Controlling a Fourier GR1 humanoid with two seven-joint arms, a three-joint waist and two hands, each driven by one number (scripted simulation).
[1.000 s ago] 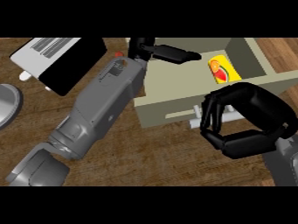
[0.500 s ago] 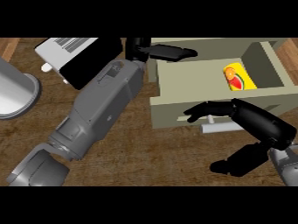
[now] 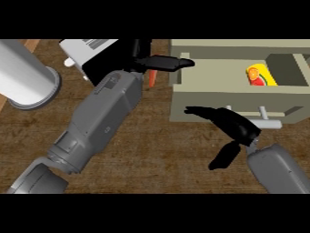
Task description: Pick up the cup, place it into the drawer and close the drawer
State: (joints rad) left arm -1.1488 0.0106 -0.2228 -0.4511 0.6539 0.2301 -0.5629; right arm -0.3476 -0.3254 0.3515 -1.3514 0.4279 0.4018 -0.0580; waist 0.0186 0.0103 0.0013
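Note:
The red and yellow cup (image 3: 257,75) lies inside the open beige drawer (image 3: 211,82) at the upper right. My right hand (image 3: 229,125) is open below the drawer's front panel, its straight fingers reaching left along the panel, just left of the pale handle (image 3: 268,121). Its thumb hangs down toward the counter. My left hand (image 3: 158,62) is open at the drawer's upper left corner, fingers pointing right over the rim. Neither hand holds anything.
A large white cylinder (image 3: 17,75) stands at the left edge. A white and black appliance (image 3: 90,53) sits at the back beside my left forearm (image 3: 107,120). A small red object (image 3: 153,77) shows under the left hand. Dark wooden counter (image 3: 157,168) lies in front.
My right hand has uncurled from a fist and now stretches straight along the drawer front. The view has shifted, bringing the white cylinder further in. The left hand stays at the drawer's corner.

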